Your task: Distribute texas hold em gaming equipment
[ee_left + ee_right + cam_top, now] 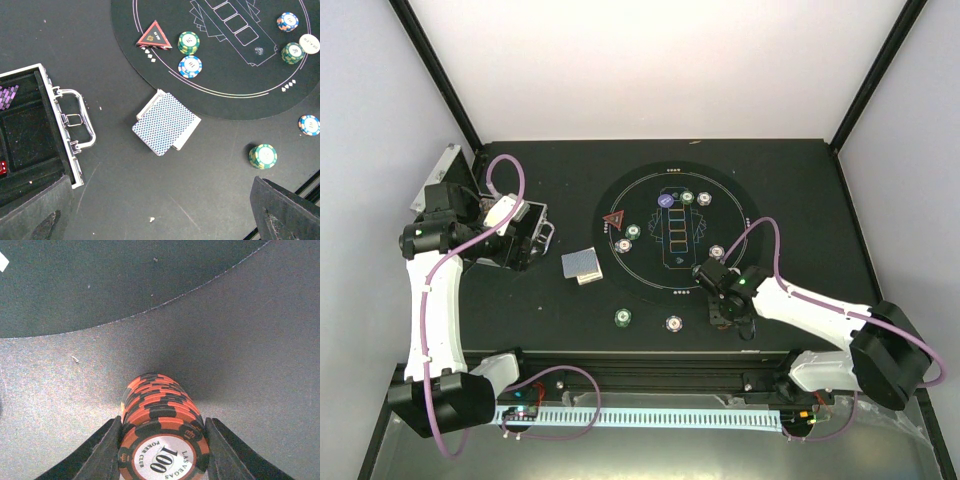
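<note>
One upright orange chip stack (156,402) in right tool (162,432).

On the white centre of the nearest chip in the stack of orange-and-black striped poker chips (162,455) between the fingers of my right pincer (162,422), I read "100", with "LAS VEGAS" and "POKER CLUB" curving round it. From my left wrist, the round white button (309,43) on the round black white-lined mat (230,95) seems to say "DEALER". The red triangle marker (154,36) carries print too small for me to read.

Card deck (165,122) between case (58,125) and mat (220,95); triangle marker (154,36) on mat.
</note>
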